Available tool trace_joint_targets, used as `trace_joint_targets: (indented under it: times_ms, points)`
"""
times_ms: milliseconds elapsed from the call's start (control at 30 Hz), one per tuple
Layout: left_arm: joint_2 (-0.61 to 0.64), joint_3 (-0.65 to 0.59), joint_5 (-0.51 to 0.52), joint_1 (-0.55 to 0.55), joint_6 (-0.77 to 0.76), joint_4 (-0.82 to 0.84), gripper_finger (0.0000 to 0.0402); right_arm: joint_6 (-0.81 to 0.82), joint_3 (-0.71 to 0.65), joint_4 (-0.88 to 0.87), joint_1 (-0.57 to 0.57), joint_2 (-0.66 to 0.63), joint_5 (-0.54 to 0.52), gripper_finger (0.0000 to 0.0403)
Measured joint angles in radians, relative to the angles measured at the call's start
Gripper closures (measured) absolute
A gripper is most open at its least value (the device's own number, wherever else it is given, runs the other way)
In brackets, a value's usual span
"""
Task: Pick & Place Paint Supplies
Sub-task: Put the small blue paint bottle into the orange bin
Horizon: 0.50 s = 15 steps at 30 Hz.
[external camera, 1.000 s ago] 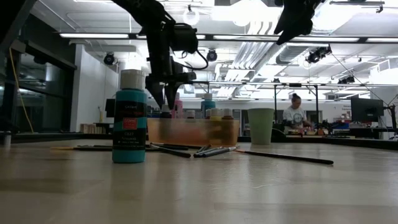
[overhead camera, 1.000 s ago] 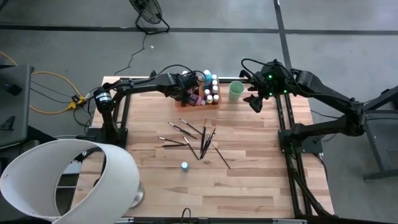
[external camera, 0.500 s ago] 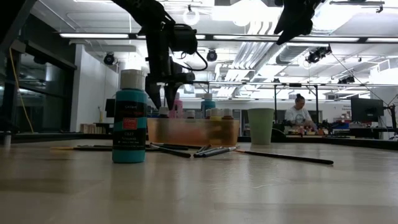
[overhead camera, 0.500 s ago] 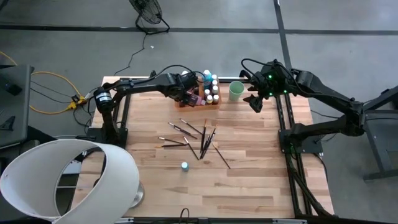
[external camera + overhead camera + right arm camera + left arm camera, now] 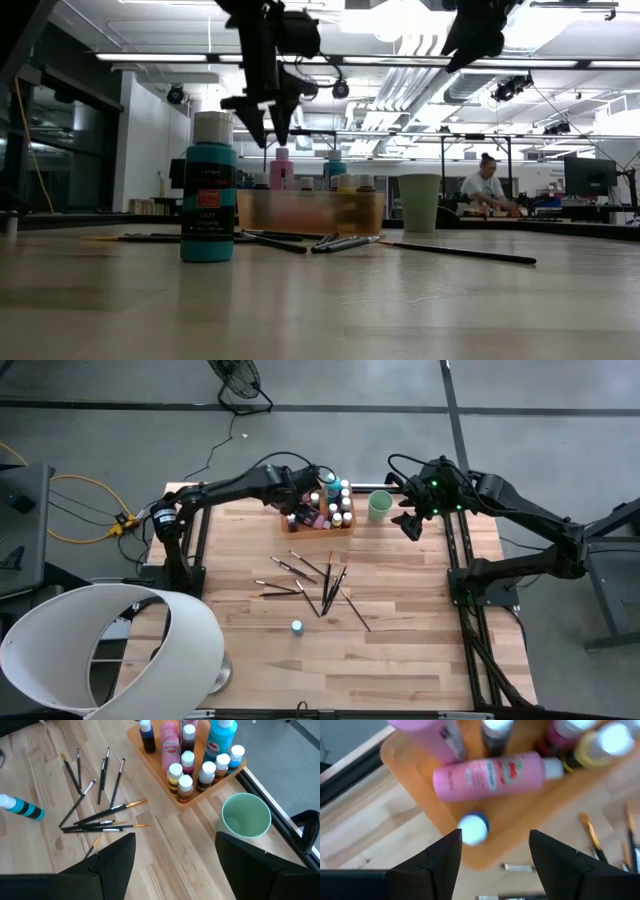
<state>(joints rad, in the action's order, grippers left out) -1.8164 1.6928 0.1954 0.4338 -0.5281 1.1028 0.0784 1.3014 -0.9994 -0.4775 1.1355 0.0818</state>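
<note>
Bottles crowd your tray; your left gripper, wide and empty above, could knock the lying pink one.

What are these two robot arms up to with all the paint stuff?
They are tidying paint supplies. The left gripper hangs open and empty above the orange tray, which holds paint bottles. The right gripper waits open beside the green cup. Brushes and one teal bottle lie loose on the table.

Overhead looks down; low looks level; wrists close; all share tray.
</note>
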Motion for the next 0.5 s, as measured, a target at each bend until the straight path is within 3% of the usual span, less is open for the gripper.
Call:
trace_joint_targets:
  times_ms: [267, 500]
  points:
    - [0.029, 0.048, -0.116, -0.138, 0.218, 0.171, 0.0174, -0.002, 0.0, -0.051, 0.0, 0.0, 0.0, 0.0136]
    - [0.069, 0.048, -0.129, -0.331, 0.35, 0.209, 0.0174, -0.039, -0.003, -0.075, 0.0, -0.001, 0.017, 0.0136]
